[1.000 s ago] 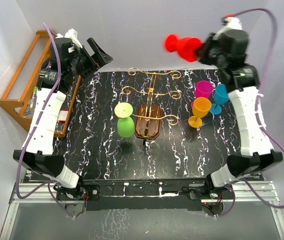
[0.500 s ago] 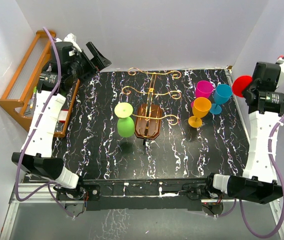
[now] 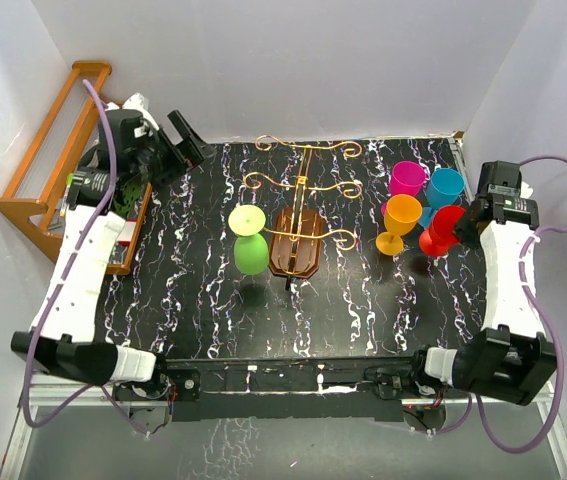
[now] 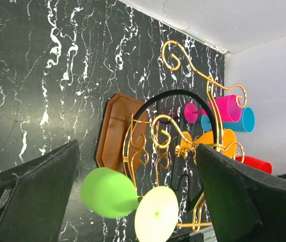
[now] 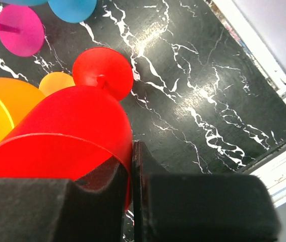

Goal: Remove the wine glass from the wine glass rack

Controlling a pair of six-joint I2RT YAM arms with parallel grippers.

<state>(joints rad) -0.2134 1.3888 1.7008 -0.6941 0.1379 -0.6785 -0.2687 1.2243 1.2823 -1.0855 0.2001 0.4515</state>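
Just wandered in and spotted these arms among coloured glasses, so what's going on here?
The right arm's fingers are shut on the rim of a red wine glass, holding it low beside the orange glass, pink glass and blue glass on the right. A green glass hangs upside down on the gold wire rack. The left arm's fingers are open and empty, raised at the back left.

1. No writing, brand, number or sign can be read in any view.
2. The black, white-veined marble-pattern tabletop (image 3: 363, 310) bears veining only.
3. The red plastic wine glass (image 5: 77, 126) is plain.
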